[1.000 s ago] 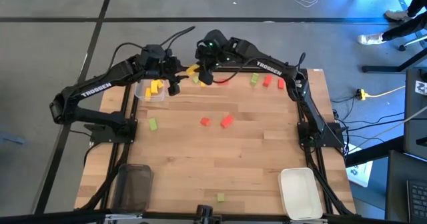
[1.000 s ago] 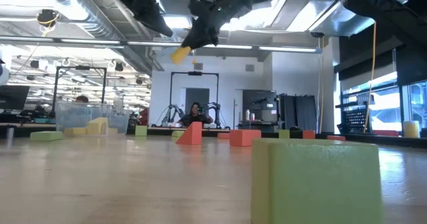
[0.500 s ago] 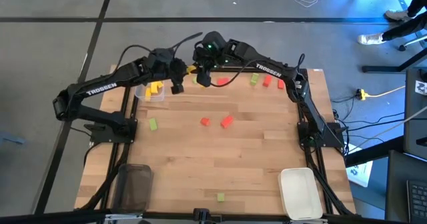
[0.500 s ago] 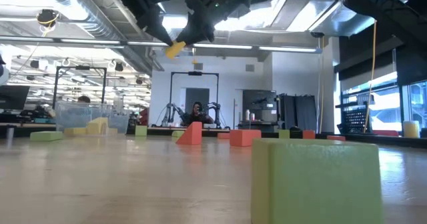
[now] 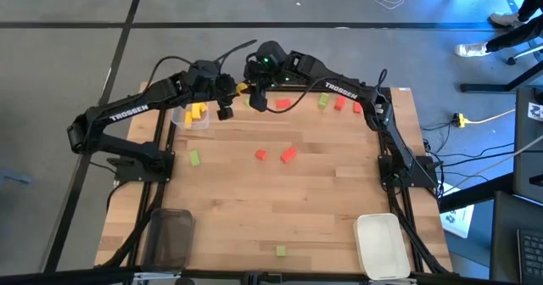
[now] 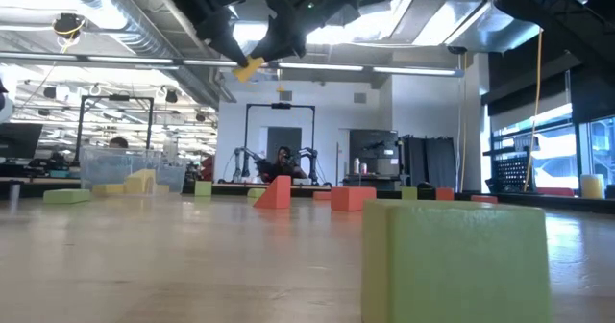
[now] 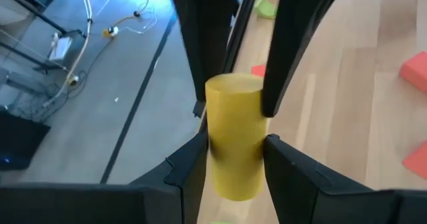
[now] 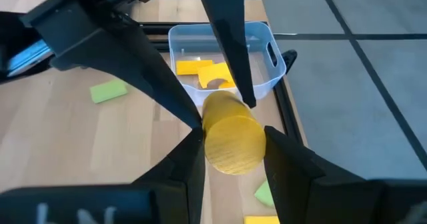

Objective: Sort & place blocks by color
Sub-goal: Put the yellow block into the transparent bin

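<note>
- Yellow cylindrical block is held in the air above the far edge of the wooden bench, between the two arms. In the low view it hangs well above the bench top, tilted.
- Long axis: in the left wrist view the cylinder runs lengthwise between that claw's fingers, with one round end facing away from the camera. In the right wrist view a flat round end faces the camera, so the axis points roughly along that claw's reach.
- Left claw: fingers partly closed, around the cylinder but not yet closed on it.
- Right claw: fingers partly closed on the same cylinder, one on each side. Only this claw grips it, the two meeting tip to tip.
- Against one second ago: the left claw has barely moved; the block sat in the right claw alone then too. Little change over the last half second.
- The clear tray holds yellow pieces and lies just beside and below the meeting claws.
- Loose on the bench: red blocks, light green blocks.
</note>
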You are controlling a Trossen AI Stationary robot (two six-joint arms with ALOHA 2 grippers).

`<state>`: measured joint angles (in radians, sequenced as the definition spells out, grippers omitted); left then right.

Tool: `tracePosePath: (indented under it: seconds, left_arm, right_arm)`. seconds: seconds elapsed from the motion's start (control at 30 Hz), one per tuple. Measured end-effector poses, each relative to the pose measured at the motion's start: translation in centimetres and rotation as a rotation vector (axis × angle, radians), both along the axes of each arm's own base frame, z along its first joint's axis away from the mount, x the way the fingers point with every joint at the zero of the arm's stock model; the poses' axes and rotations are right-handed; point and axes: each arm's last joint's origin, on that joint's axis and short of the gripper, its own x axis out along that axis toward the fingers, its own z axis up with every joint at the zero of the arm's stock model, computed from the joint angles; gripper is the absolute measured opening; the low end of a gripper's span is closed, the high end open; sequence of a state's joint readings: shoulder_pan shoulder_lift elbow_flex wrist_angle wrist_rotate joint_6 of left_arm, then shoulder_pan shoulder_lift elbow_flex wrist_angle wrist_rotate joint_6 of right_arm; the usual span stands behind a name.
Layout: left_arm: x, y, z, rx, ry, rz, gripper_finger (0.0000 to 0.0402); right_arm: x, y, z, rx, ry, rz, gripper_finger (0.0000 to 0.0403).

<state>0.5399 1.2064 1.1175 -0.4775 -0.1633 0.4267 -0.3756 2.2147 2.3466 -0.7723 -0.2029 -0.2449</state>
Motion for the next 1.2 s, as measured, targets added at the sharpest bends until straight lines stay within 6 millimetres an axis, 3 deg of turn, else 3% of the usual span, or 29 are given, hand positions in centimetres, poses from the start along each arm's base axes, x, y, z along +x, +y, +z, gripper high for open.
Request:
tracePosePath:
  seconds: [0.3, 0.8, 1.2]
  left_arm:
    - [-0.1, 0.1, -0.1, -0.034, -0.005, -0.029, 0.0137]
    - [1.6, 0.6, -1.8, -0.078, 0.037, -0.063, 0.0137]
    - [0.7, 0.2, -1.6, -0.021, 0.110, 0.036, 0.0137]
  right_arm:
    - [0.3, 0.7, 0.1, -0.007, -0.006, 0.015, 0.0121]
    - [0.4, 1.1, -0.1, 0.002, 0.004, 0.028, 0.0120]
    - [0.4, 1.2, 0.2, -0.012, 0.000, 0.010, 0.0119]
